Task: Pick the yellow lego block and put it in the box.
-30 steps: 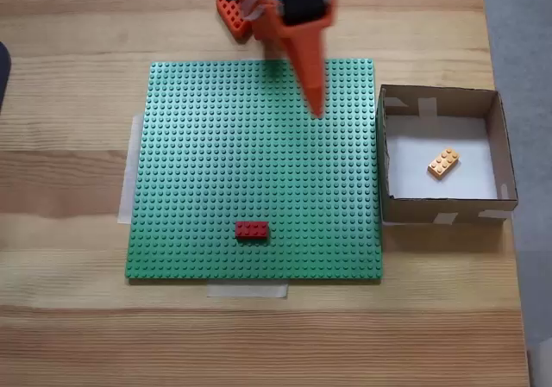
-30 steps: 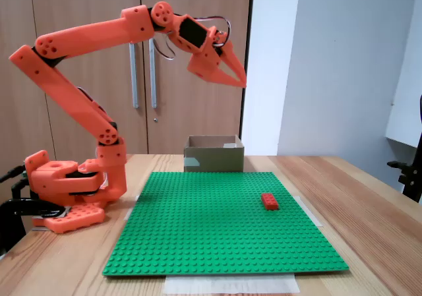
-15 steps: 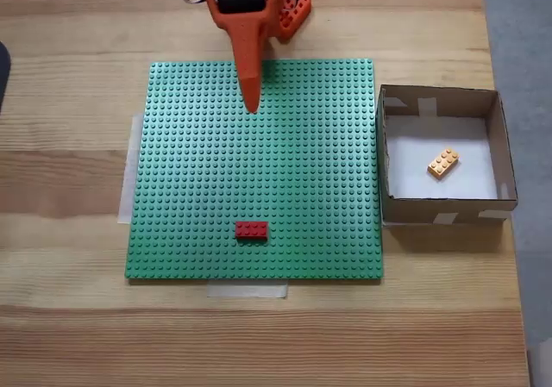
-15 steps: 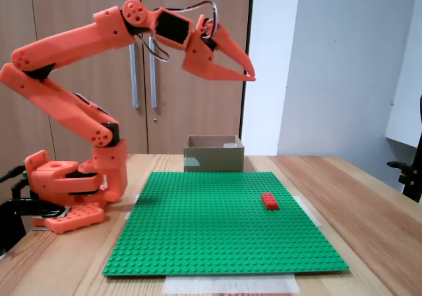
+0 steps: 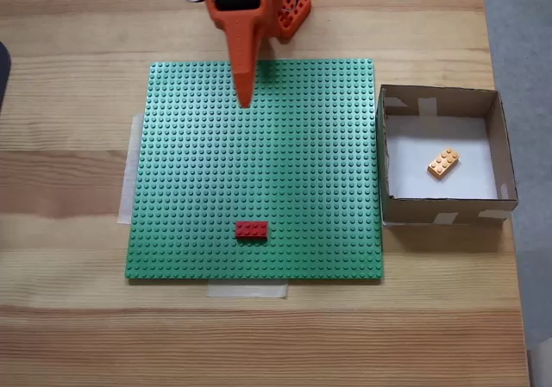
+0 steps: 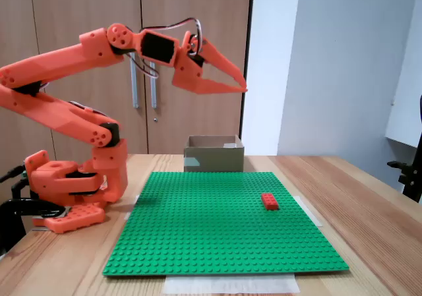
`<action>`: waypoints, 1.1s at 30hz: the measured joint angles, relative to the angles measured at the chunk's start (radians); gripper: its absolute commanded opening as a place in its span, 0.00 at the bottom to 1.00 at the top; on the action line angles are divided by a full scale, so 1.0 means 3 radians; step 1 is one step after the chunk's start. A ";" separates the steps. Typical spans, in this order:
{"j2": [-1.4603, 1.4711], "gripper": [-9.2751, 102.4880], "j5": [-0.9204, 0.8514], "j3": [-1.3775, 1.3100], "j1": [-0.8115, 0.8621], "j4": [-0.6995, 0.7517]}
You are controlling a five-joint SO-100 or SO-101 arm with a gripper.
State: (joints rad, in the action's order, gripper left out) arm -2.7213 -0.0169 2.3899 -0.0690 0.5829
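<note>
Fixed view from above first: my gripper (image 5: 244,101) hangs over the far part of the green baseplate (image 5: 207,189), near the plate's far edge, its tip aimed toward the near edge of the desk (image 5: 69,318). The yellow lego block (image 5: 443,162) lies on the white floor of the box (image 5: 440,208), which stands just beside the baseplate's right edge — so the block is off to my left and somewhat nearer the desk's front than my tip. Its long axis runs at a slant to the box walls, rising toward the box's far right corner.

From the side fixed view my gripper (image 6: 242,88) is raised high above the plate and nearly level, fingers pressed together to a point, pinching nothing. I judge the task done: the block sits inside the box, well apart from me. A red brick (image 5: 252,229) rests on the plate near its front edge.
</note>
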 measured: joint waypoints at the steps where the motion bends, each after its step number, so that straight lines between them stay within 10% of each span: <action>1: -0.0066 0.07 0.0000 0.0056 -0.0010 -0.0005; 33: -0.1621 0.07 0.0051 0.2413 0.0174 -0.0419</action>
State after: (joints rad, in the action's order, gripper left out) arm -3.2076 -0.0015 3.1140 -0.0169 0.4571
